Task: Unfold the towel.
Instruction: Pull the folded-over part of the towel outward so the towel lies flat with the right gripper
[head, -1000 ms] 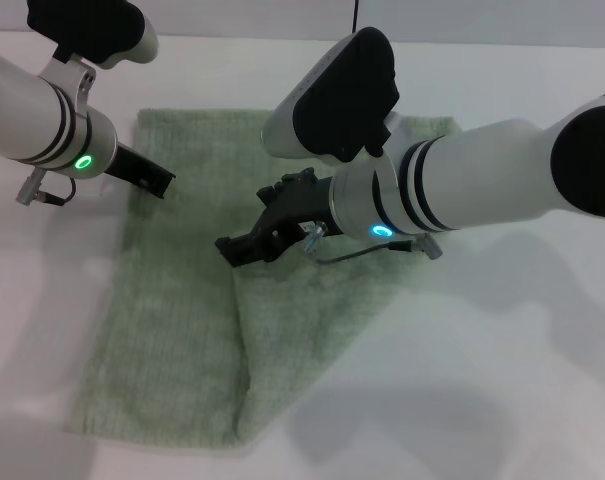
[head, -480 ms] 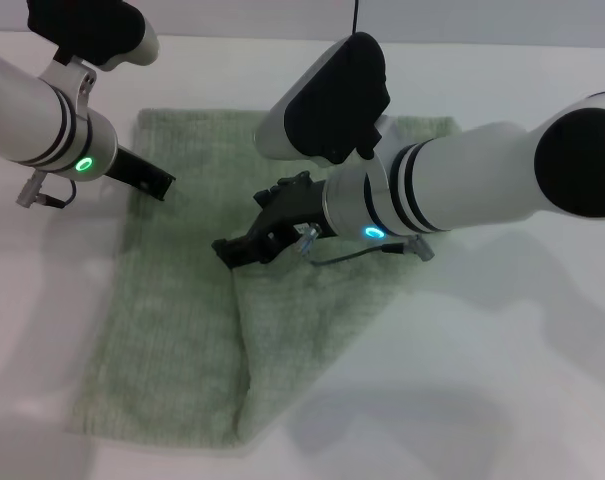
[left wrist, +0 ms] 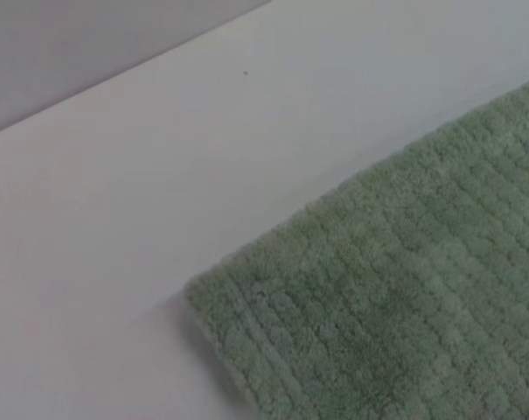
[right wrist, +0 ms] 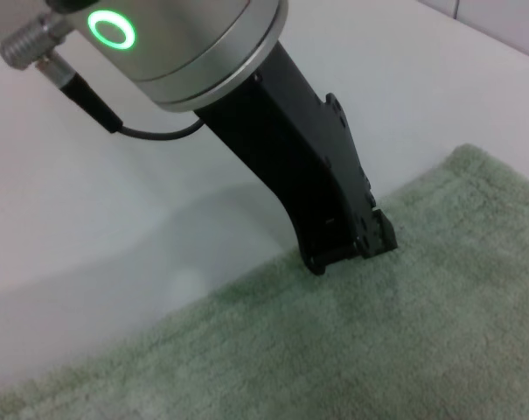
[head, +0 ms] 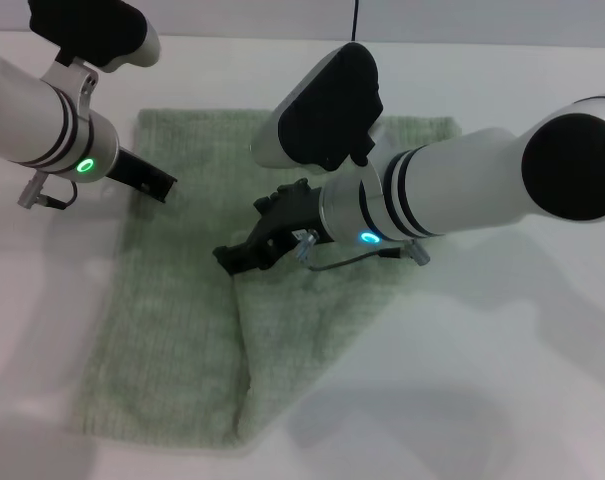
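We see the towel (head: 187,330) lying on the white table (head: 502,380), partly folded: a flap of its right side is turned over onto the rest, its slanted edge running from the middle of the cloth down to the near edge. The far edge lies flat and straight near the back of the table.

The right gripper (head: 234,260) sits low over the middle of the towel, right at the upper end of that folded edge. Its black fingertips are over the cloth there, though from the head view we cannot tell for sure whether they are open or closed, or whether any fabric is held between them.

The left gripper (head: 160,186) is down at the towel's far left corner, its tip touching or just above the cloth (the right wrist view shows that black tip (right wrist: 351,243) pressed at the towel's edge (right wrist: 334,350)). Its 2 fingers look closed together; whether they hold the hem we cannot tell. The left wrist view shows only a rounded towel corner (left wrist: 247,306) on bare table (left wrist: 115,175).
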Tool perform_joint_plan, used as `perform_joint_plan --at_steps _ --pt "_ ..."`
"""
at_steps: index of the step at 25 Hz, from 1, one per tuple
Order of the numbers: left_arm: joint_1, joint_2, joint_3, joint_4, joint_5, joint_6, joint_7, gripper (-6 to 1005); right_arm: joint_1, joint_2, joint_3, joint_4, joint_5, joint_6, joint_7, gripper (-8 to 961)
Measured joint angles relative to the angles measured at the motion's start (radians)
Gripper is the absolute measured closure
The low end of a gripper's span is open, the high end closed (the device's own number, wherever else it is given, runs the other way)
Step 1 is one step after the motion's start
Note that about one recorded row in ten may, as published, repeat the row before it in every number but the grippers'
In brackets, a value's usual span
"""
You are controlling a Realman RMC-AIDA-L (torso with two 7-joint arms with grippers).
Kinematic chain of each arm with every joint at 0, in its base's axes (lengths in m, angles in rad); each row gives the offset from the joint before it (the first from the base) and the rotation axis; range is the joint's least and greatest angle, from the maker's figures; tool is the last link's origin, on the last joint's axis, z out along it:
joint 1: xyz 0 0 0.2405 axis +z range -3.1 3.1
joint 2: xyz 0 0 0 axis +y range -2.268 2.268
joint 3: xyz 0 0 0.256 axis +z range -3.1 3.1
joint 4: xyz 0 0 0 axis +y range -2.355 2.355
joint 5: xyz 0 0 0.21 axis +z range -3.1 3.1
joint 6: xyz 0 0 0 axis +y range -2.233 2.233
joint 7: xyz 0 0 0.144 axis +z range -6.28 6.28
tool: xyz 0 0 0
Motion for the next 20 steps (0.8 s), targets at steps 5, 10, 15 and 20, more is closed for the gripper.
perform_joint_plan --at_steps 5,10,15,20 --pt "-0.001 0.000 0.000 0.000 0.000 -0.005 0.000 969 0.000 0.000 -0.002 -0.003 0.001 0.000 0.000 130" --pt "-0.001 0.000 0.001 -0.001 0.000 -0.013 0.000 969 0.000 0.000 -0.002 -0.004 0.001 0.000 -0.001 130" --pt "0.005 -0.001 0.003 -0.021 0.000 -0.019 0.000 968 0.000 0.000 -0.003 -0.005 0.001 0.000 -0.001 131" --pt "0.006 -0.001 0.003 -0.023 0.000 -0.021 -0.001 968 0.000 0.000 -0.003 -0.006 0.001 -0.003 -0.001 141"
